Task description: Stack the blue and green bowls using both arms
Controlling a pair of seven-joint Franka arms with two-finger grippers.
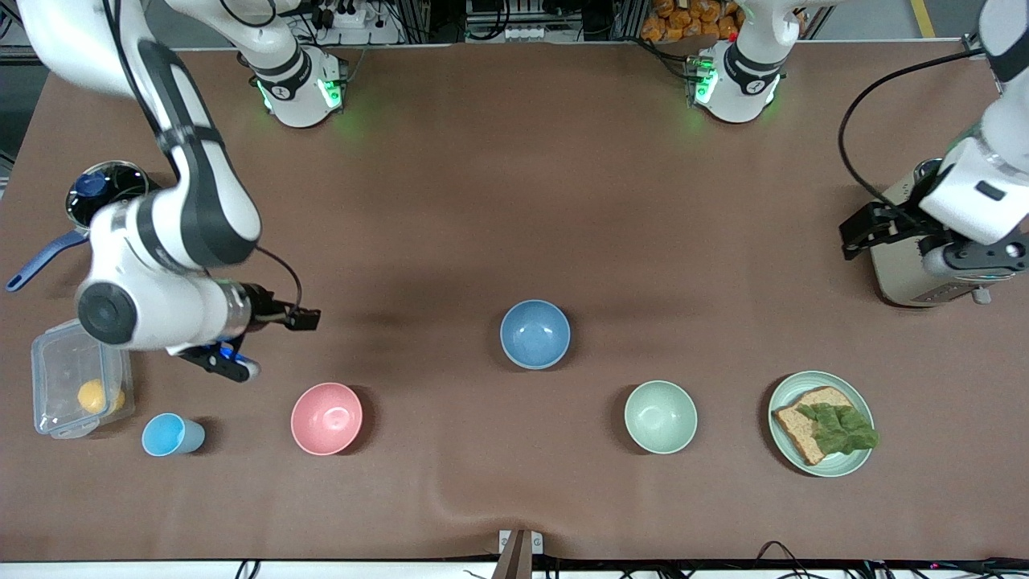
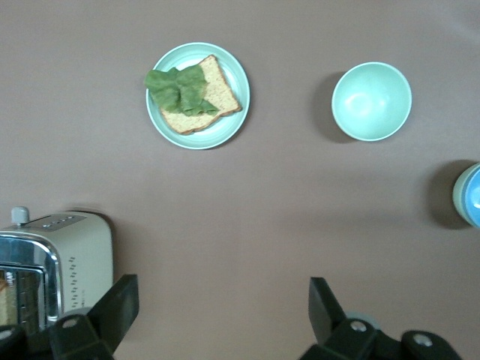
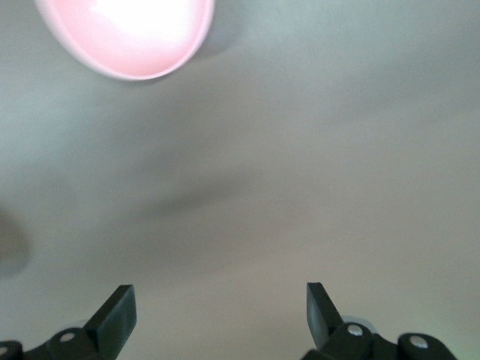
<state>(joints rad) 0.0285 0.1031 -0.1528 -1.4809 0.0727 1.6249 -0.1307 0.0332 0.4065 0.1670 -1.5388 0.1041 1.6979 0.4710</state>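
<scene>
Brown cloth covers the desk [image 1: 514,201], and on it the blue bowl [image 1: 535,334] sits upright near the middle, empty. The green bowl [image 1: 661,416] stands nearer the front camera, toward the left arm's end, well apart from the blue one and also empty. Beside it, closer still to that end, a plate [image 1: 860,464] carries bread [image 1: 808,430] topped with lettuce [image 1: 840,426].

The right arm bends down from its base and folds over the desk's right-arm end, its wrist turned so the right tool [image 1: 277,342] hangs in the air over bare cloth, above and beside the pink bowl [image 1: 326,418]. Its wrist view shows both fingers [image 3: 116,315] spread wide with nothing between them. A small blue cup [image 1: 171,435], a clear box [image 1: 76,388] and a pot [image 1: 100,193] lie near this arm.

The left arm reaches down at its own end of the desk, the left tool [image 1: 864,229] held over the cloth by the toaster [image 1: 908,273]. Its fingers [image 2: 112,311] are likewise parted and empty, with the toaster just beside one of them in the wrist view. Neither tool touches a bowl.
</scene>
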